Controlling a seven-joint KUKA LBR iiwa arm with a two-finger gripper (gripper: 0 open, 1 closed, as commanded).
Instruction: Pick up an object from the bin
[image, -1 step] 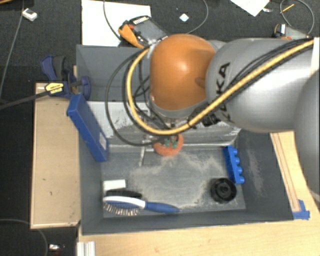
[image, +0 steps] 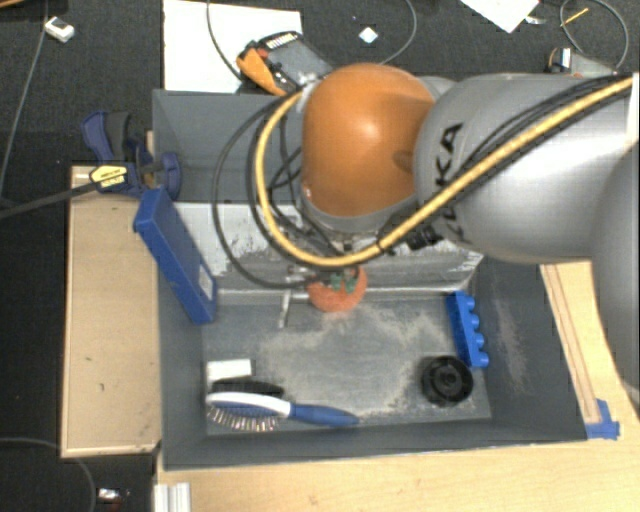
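Gripper (image: 334, 270): low over the middle of the bin, mostly hidden under the arm's orange cover (image: 365, 135); cannot tell whether it is apart, together or clamped on anything
Cables: black and yellow ones loop round the cover and run along the arm (image: 540, 170), which comes in from the right
Thing under gripper: orange-red round lump (image: 338, 294) with a bit of green on top, small and soft-looking; its upper part is covered by the wrist
Its place: bin centre, just in front of the pale step across the back of the floor
Whether it is held: cannot tell
Bin (image: 340, 350): grey metal, sloping walls, flat floor scuffed pale and dusty in the middle
Right of centre: short blue studded brick (image: 468, 330) lying along the floor's right edge; black round cap-like piece (image: 445, 380) just beside its near end
Front left: brush (image: 270, 407) with a blue handle and a white and black head, lying flat; small white block (image: 229, 369) just behind the brush head
Left wall: long blue bar (image: 176, 255) leaning against it, tilted
Outside the bin: dark surface with loose cables, a white sheet (image: 205, 45) and an orange and black device (image: 275, 58) behind the back wall
Count: one orange-red lump, one blue brick, one black cap, one brush, one white block, one blue bar; six loose things, all well apart from the lump
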